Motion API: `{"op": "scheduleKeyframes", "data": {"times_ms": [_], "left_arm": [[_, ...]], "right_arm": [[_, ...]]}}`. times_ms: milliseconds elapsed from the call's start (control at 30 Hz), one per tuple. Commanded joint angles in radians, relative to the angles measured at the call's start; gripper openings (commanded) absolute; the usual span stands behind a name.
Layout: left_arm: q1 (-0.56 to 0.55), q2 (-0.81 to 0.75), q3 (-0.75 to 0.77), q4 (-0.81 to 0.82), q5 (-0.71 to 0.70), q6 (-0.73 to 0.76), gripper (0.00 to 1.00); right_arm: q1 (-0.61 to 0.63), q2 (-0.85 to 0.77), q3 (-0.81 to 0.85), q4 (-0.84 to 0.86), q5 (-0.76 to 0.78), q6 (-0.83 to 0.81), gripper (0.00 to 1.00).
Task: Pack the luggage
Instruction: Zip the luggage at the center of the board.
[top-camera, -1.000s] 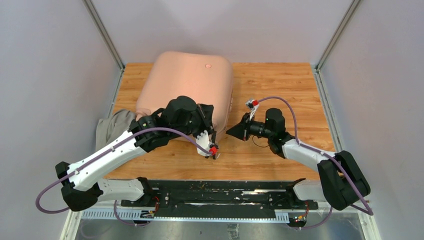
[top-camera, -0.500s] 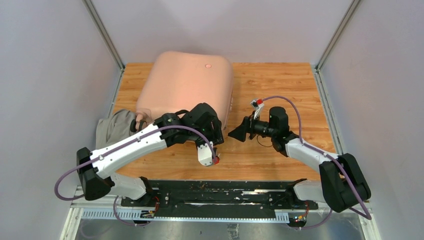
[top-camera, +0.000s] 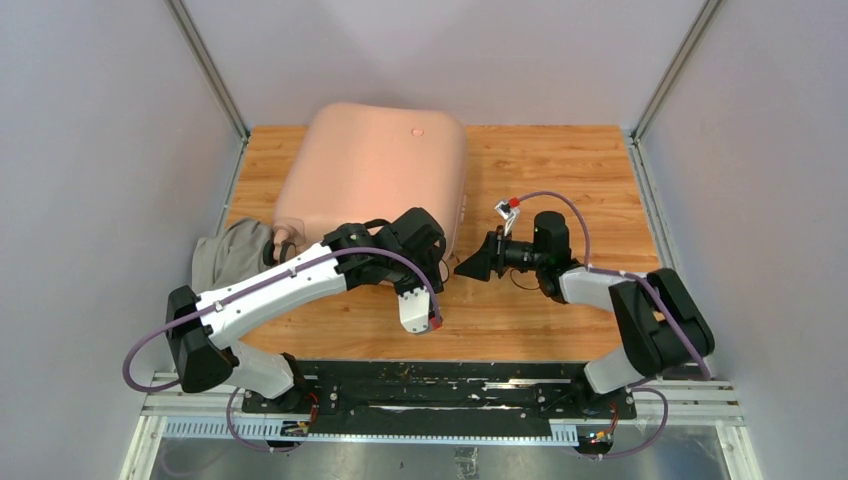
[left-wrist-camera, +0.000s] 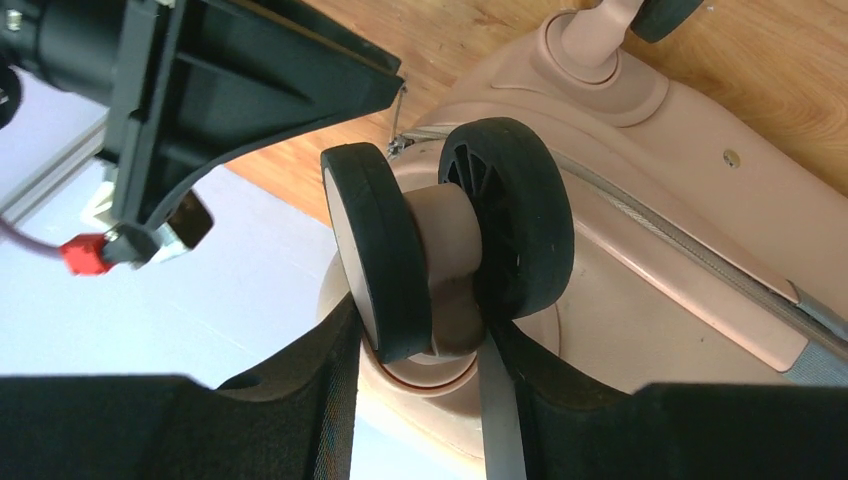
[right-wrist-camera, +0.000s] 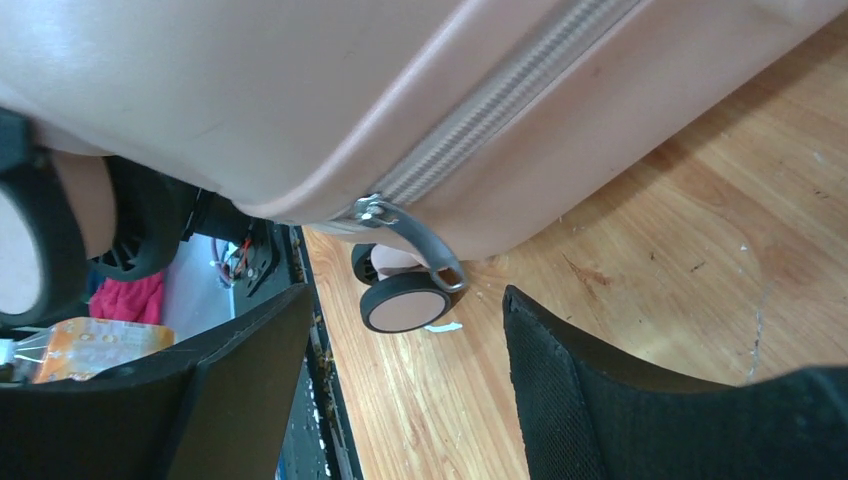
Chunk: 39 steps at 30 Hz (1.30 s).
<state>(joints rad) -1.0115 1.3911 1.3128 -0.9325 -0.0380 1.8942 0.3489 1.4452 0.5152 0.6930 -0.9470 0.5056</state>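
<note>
Wooden table (top-camera: 560, 160) holds the pink luggage (top-camera: 375, 165) at its far left, lid down. Grey cloth (top-camera: 225, 255) pokes out on the near left, so I think packing is not done. The left gripper (left-wrist-camera: 425, 340) looks to be squeezing a wheel (left-wrist-camera: 375, 260). The right gripper (right-wrist-camera: 405, 300) is spread wide by the zipper pull (right-wrist-camera: 415, 235), holding nothing.

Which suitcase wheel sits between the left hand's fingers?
The double black caster wheel at the suitcase's corner, straddled by the left hand. The other caster, farther along the shell at the left wrist view's top edge, stands free.
</note>
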Motion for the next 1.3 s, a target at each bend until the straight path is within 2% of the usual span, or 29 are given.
{"op": "scheduleKeyframes", "data": {"times_ms": [0,167,300,367,600,967,1200,1233,1267], "left_arm": [[-0.025,-0.021,0.002,0.041,0.041,-0.051,0.23],[-0.03,-0.053,-0.014,0.044,0.049,-0.081,0.16],[-0.03,-0.049,0.006,0.044,0.039,-0.111,0.06],[-0.03,-0.049,0.017,0.044,0.039,-0.12,0.03],[-0.03,-0.054,0.038,0.044,0.039,-0.122,0.0],[-0.03,-0.058,0.06,0.044,0.039,-0.141,0.0],[-0.03,-0.108,-0.017,0.041,0.014,-0.102,0.01],[-0.03,-0.12,-0.037,0.041,0.0,-0.087,0.07],[-0.03,-0.132,-0.059,0.041,-0.01,-0.075,0.18]], "right_arm": [[-0.034,0.106,0.035,0.224,-0.099,0.105,0.74],[-0.038,0.214,0.052,0.472,-0.176,0.262,0.7],[-0.036,0.316,0.04,0.813,-0.215,0.48,0.6],[-0.035,0.373,0.049,0.896,-0.226,0.551,0.53],[-0.015,0.391,0.041,0.894,-0.223,0.533,0.38],[-0.014,0.387,0.023,0.871,-0.15,0.49,0.0],[-0.004,0.281,-0.028,0.701,-0.108,0.362,0.0],[-0.003,0.263,-0.033,0.661,-0.101,0.337,0.0],[-0.002,0.245,-0.035,0.621,-0.094,0.3,0.0]]}}
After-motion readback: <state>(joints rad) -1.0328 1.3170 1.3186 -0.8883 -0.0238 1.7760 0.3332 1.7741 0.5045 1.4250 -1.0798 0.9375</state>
